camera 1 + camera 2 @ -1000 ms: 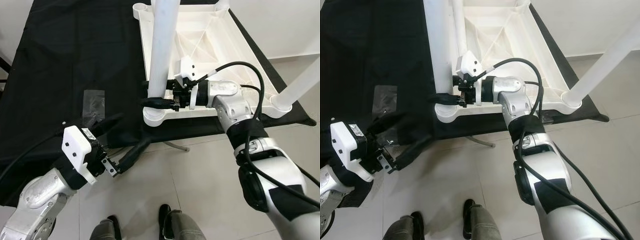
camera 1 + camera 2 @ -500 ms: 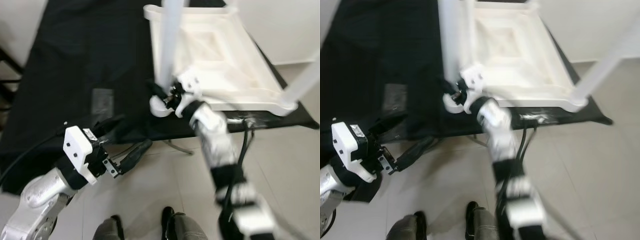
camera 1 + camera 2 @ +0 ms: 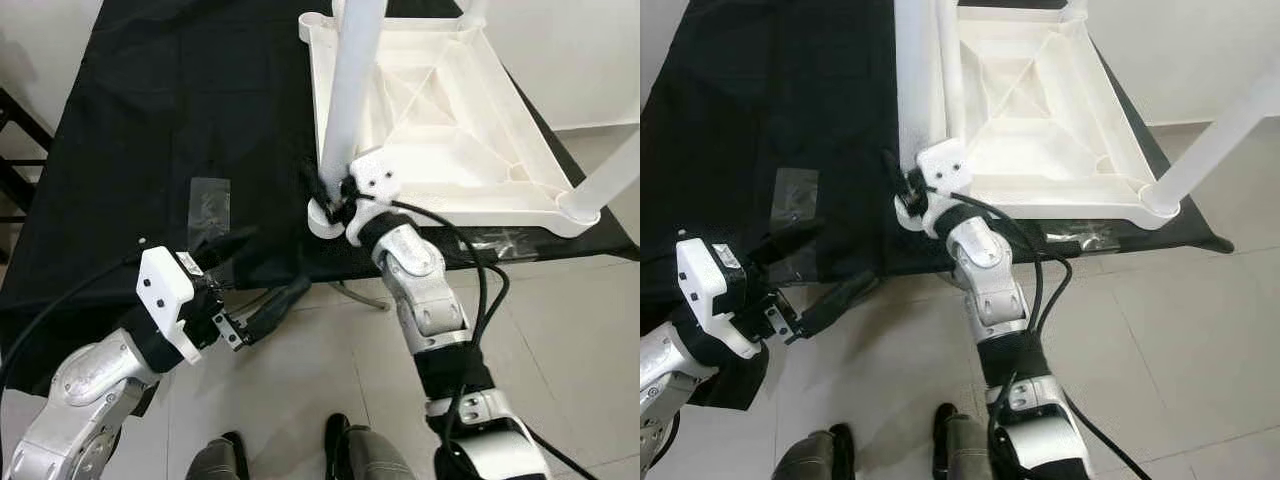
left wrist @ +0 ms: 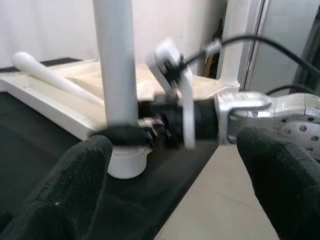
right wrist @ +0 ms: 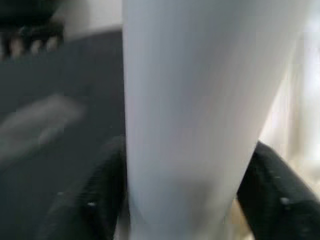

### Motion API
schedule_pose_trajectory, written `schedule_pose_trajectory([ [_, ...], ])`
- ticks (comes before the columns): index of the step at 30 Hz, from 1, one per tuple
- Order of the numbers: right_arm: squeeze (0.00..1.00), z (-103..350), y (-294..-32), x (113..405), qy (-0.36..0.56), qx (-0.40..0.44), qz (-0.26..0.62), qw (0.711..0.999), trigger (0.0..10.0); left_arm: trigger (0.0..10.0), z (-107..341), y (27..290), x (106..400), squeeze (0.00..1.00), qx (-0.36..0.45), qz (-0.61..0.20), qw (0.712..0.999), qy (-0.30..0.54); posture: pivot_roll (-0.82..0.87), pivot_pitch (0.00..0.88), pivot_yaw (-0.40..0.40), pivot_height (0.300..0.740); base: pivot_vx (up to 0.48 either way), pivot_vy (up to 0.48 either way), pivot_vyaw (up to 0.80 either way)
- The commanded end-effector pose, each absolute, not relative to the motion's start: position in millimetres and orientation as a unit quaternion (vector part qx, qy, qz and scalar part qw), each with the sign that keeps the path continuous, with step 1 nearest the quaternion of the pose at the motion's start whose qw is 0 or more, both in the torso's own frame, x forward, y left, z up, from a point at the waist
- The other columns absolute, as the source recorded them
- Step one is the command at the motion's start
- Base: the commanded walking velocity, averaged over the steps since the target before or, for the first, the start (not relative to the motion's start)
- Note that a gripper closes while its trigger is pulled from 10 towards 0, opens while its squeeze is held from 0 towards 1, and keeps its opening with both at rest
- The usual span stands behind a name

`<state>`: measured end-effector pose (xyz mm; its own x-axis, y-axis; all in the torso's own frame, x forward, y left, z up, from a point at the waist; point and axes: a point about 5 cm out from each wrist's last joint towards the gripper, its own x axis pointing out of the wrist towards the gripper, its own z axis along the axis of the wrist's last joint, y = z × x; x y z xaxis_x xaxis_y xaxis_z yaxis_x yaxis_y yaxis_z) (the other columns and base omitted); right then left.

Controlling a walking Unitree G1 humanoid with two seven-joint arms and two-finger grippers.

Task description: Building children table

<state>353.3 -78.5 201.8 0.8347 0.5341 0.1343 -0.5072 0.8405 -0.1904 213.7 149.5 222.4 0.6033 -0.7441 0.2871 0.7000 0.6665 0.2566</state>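
Right gripper (image 3: 322,197) fingers clamp the near leg (image 3: 348,95) at its socket, left gripper (image 3: 252,285) gapes empty over the floor (image 3: 330,380); three legs stand on one upturned tabletop (image 3: 440,110) on black cloth (image 3: 150,120), white walls behind.

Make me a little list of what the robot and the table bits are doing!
table top: white, upside down on the black cloth
near leg: upright in the corner socket
right gripper: fingers around the base of that leg
left gripper: open, holding nothing, off the cloth's edge
other leg: standing at the right corner
small bag: clear, flat on the cloth
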Motion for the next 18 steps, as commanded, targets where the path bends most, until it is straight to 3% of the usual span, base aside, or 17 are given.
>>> schedule_pose_trajectory([
  [1,0.52,211.2,-74.6,352.9,-0.102,-0.072,0.332,0.935,10.0,10.0,219.8,147.9,212.5,0.0,0.061,-0.406,0.892,-0.187,0.05,0.282,-0.09,0.74,0.0,0.0,0.0],
  [2,0.52,211.2,-74.6,352.9,-0.102,-0.072,0.332,0.935,10.0,10.0,219.8,147.9,212.5,0.0,0.061,-0.406,0.892,-0.187,0.05,0.282,-0.09,0.74,0.0,0.0,0.0],
  [3,0.0,221.5,-78.0,356.5,-0.115,-0.082,0.385,0.912,10.0,10.0,219.7,146.8,212.2,0.0,0.061,-0.406,0.893,-0.187,0.06,0.282,-0.093,0.74,0.0,0.0,0.0],
  [5,0.0,225.4,-79.1,357.5,-0.118,-0.088,0.414,0.898,10.0,10.0,220.0,146.9,212.2,0.0,0.061,-0.405,0.893,-0.188,0.06,0.282,-0.093,0.74,0.0,0.0,0.0],
  [8,0.0,231.0,-82.1,357.0,-0.117,-0.127,0.503,0.847,10.0,10.0,220.3,147.5,211.6,0.0,0.061,-0.403,0.894,-0.188,0.06,0.283,-0.096,0.74,0.0,0.0,0.0],
  [14,0.0,237.1,-83.6,356.6,-0.102,-0.147,0.571,0.801,10.0,10.0,220.6,147.5,210.5,0.0,0.062,-0.402,0.894,-0.188,0.07,0.295,-0.098,0.74,0.0,0.0,0.0],
  [15,0.0,241.5,-82.5,357.3,-0.091,-0.176,0.605,0.771,10.0,10.0,220.6,148.5,209.4,0.0,0.063,-0.401,0.895,-0.185,0.08,0.304,-0.097,0.74,0.0,0.0,0.0],
  [17,0.0,241.5,-82.5,357.3,-0.091,-0.176,0.605,0.771,10.0,10.0,220.6,148.5,209.4,0.0,0.063,-0.401,0.895,-0.185,0.08,0.304,-0.097,0.74,0.0,0.0,0.0],
  [18,0.0,243.7,-82.0,357.8,-0.086,-0.179,0.621,0.758,10.0,10.0,220.7,149.3,208.7,0.0,0.064,-0.4,0.896,-0.184,0.09,0.31,-0.096,0.74,0.0,0.0,0.0],
])
